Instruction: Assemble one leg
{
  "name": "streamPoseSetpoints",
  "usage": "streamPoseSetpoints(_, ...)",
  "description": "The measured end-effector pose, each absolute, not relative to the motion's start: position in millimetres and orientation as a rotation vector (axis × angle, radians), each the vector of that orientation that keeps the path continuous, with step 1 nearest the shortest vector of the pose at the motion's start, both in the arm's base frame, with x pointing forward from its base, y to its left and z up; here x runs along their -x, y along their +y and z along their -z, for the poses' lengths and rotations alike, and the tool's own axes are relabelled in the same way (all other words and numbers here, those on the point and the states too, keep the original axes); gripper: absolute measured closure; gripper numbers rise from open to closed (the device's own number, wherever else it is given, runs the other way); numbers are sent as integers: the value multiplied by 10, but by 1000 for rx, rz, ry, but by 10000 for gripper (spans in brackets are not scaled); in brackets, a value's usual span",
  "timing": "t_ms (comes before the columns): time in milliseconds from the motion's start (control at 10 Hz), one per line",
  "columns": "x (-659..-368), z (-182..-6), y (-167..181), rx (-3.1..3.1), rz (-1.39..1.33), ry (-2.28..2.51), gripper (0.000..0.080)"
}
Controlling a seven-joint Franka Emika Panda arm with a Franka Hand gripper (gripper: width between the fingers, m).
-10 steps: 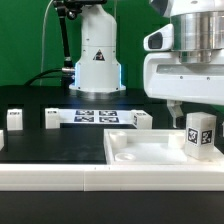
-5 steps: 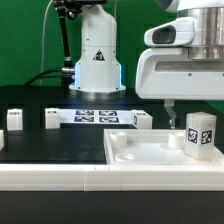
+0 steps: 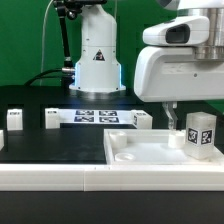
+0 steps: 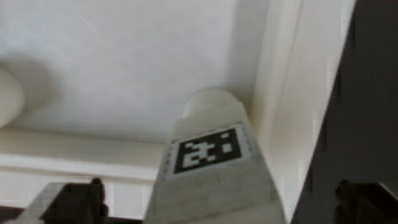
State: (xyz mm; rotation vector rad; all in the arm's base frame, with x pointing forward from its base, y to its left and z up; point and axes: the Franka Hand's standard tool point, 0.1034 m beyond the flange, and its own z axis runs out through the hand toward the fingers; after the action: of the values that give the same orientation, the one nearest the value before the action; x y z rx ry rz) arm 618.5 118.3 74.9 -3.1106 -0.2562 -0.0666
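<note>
A leg (image 3: pixel 201 135), a small white post with a black-and-white tag, stands upright on the wide white panel (image 3: pixel 140 152) at the exterior view's right. My gripper (image 3: pixel 197 118) hangs over it, open. One thin finger (image 3: pixel 169 116) shows beside the leg; the other is hidden. In the wrist view the leg (image 4: pixel 221 160) stands between the two dark fingers (image 4: pixel 80 203) of my gripper (image 4: pixel 222 207), with a gap on each side. The panel (image 4: pixel 125 60) lies under it.
Three more white legs stand on the black table: two at the left (image 3: pixel 14 119) (image 3: pixel 50 119) and one near the middle (image 3: pixel 141 120). The marker board (image 3: pixel 95 116) lies behind them. The robot base (image 3: pixel 95 60) stands at the back.
My gripper's body has turned in place. The leg on the panel has not moved.
</note>
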Motion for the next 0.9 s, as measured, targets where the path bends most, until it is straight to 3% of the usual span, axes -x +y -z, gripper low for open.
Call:
streamPoseSetpoints(100, -6184, -747, 1183, 3111, 66, -256, 178)
streamPoseSetpoints(300, -6184, -746, 1184, 3111, 66, -229, 513)
streamPoseSetpoints(500, -6187, -746, 1186, 3112, 68, -158, 510)
streamPoseSetpoints(900, -6201, -735, 1167, 2994, 48, 663, 510)
